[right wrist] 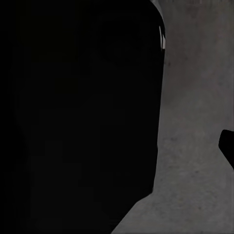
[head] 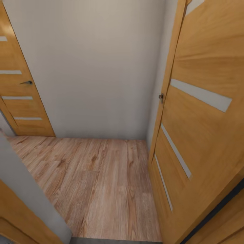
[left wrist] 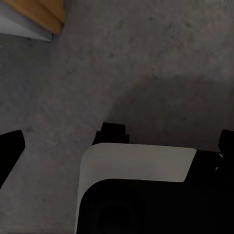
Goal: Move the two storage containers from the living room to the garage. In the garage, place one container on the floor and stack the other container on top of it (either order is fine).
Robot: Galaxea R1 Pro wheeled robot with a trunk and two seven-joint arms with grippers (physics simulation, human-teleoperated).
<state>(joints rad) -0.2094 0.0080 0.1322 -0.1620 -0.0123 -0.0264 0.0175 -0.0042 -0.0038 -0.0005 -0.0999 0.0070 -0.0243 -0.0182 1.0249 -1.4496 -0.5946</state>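
Note:
The two storage containers are out of view. In the left wrist view my left gripper (left wrist: 119,141) hangs open over the rough grey concrete floor (left wrist: 161,63), with a black fingertip (left wrist: 10,146) at one edge, the other at the opposite edge, and nothing held between them. Under it sits my own white and black base (left wrist: 139,165). In the right wrist view one black fingertip (right wrist: 227,146) of my right gripper shows over the same concrete floor (right wrist: 195,185); a large black part of my body (right wrist: 78,112) hides the rest.
The head view looks into a small hall with light wood plank flooring (head: 98,183) and a white wall (head: 95,67). An orange door with frosted strips (head: 200,128) stands open close on the right, another orange door (head: 20,98) at the left. A grey wall edge (head: 23,189) is near left.

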